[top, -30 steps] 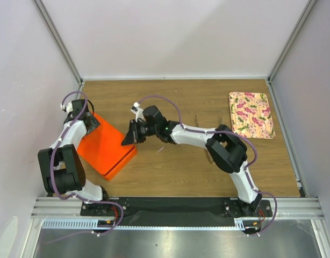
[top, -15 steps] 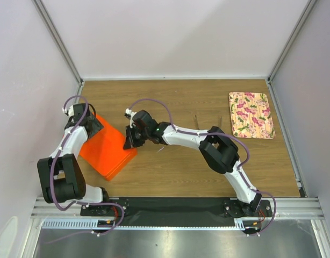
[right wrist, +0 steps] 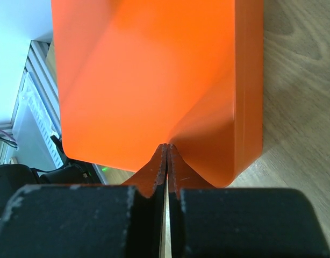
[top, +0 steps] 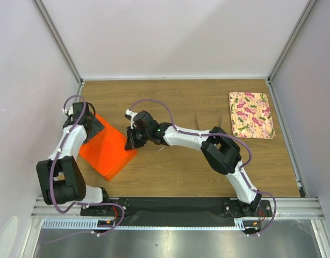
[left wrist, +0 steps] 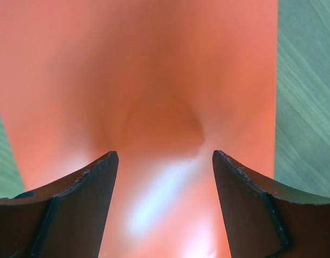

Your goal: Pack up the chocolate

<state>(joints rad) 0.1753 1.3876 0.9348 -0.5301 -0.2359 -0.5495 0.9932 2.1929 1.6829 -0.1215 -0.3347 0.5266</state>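
Orange plastic fills both wrist views. The right gripper is clenched tight, its jaws pressed together with nothing seen between them, and its tip rests on the lid of the box close to the box's near right corner. In the top view the same right gripper sits at the right edge of the box, the arm stretched leftward across the table. The left gripper is spread wide, its two dark fingers standing apart over the blurred orange lid; whether they touch the lid cannot be told, and nothing is seen held between them. From above, the left gripper hangs at the far left corner of the box, so the two grippers flank it from opposite sides. The box is flat, rectangular and closed, lying at an angle on the left part of the wooden table; what it holds cannot be seen. Well apart, at the far right of the table, lies a flowered plate, its patterned face bare. The chocolate shows in no view, so its place relative to either gripper cannot be told.
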